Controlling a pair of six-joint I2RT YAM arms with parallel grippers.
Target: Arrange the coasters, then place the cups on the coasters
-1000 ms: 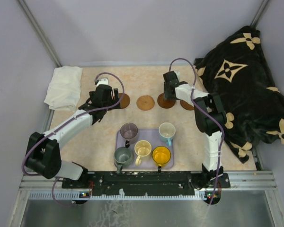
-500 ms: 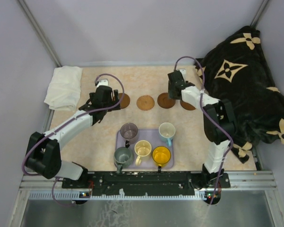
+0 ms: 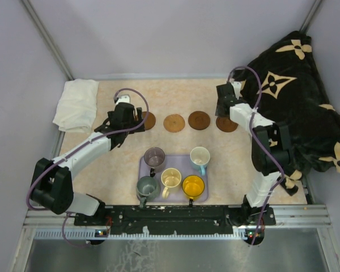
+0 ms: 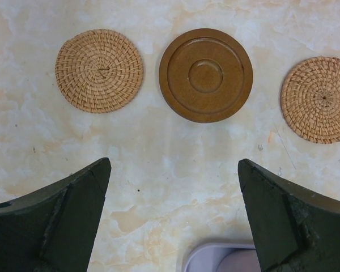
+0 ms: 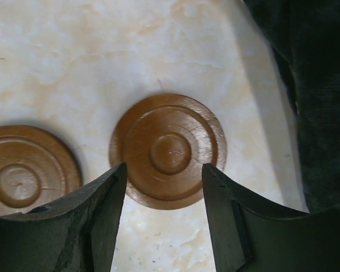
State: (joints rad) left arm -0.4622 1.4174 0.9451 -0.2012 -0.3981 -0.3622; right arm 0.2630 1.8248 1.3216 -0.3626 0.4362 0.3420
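**Top view.** Coasters (image 3: 199, 120): a row across the far surface (image 3: 226, 164). Cups (image 3: 171, 178): all five on the lavender tray (image 3: 181, 165). Arranging looks nearly complete; next, a cup must be gripped and carried over.

**Left wrist.** Left hand (image 4: 173, 164): wide, empty, above two woven tan discs flanking a ringed brown one.

**Right wrist.** Right hand (image 5: 164, 168): half-spread, holding nothing, over the end coaster (image 5: 169, 152), apparently clear of it; blanket (image 5: 323, 85) just beside.
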